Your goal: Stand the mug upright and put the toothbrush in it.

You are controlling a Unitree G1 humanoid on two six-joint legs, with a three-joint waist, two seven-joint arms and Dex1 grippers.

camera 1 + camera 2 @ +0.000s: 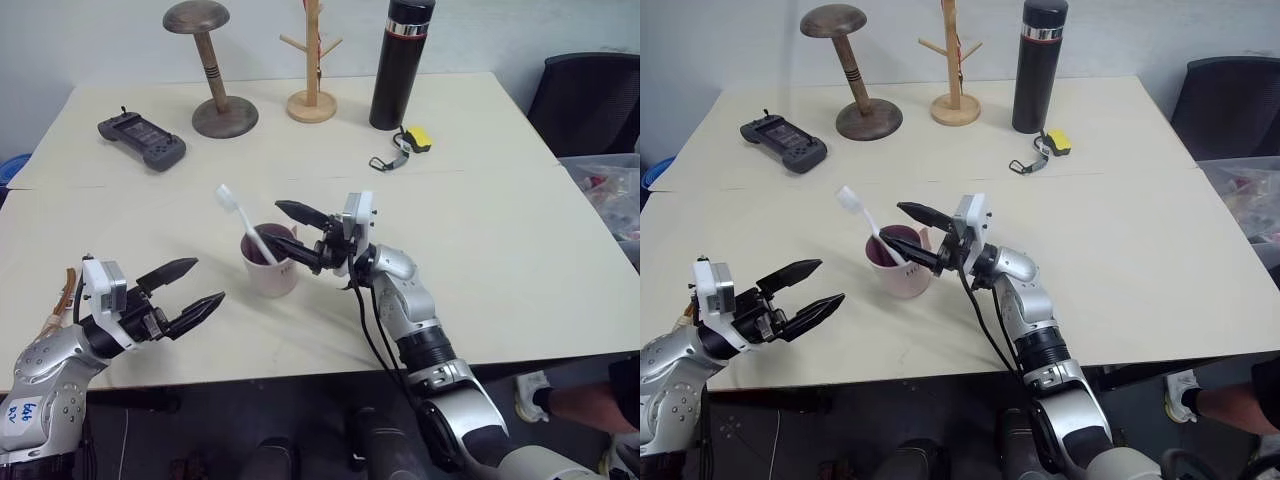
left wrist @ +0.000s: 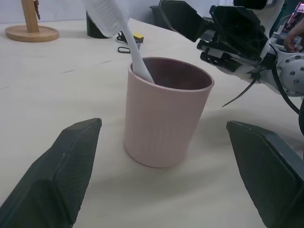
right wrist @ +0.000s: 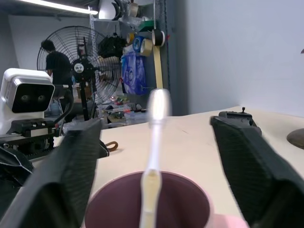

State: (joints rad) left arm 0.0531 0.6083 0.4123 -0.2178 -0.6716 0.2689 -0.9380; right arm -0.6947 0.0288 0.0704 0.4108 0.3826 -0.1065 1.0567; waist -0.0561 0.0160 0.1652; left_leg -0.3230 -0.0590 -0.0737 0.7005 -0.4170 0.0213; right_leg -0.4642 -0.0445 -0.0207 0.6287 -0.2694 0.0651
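— So, how far along are we?

— Pretty much done, I think. From my seat I see the mug [image 1: 271,269] standing upright on the table [image 1: 500,220], and the toothbrush [image 1: 243,227] is already inside it. The handle end is down in the mug and the bristle head pokes out the top, leaning toward my left side.

— Is anything holding the brush?

— No. My right gripper [image 1: 288,226] is just beside the mug, at its rim, with the jaws spread apart — one finger above the rim, one near it, and nothing between them. The brush rests on the mug's edge by itself.

— And the other one?

— My left gripper [image 1: 188,290] is near the mug too, on its other side, jaws spread wide and empty. It is not touching the mug.

— What is left to do?

— I'd say only to pull both arms away without bumping the mug. It looks light, so a small knock could tip it.

— What does the mug look like?

— Small, pale pink outside, darker purple inside. The brush is thin and white, a bit taller than the mug. Behind the mug, well apart from it, stands a tall black thermos [image 1: 401,63].
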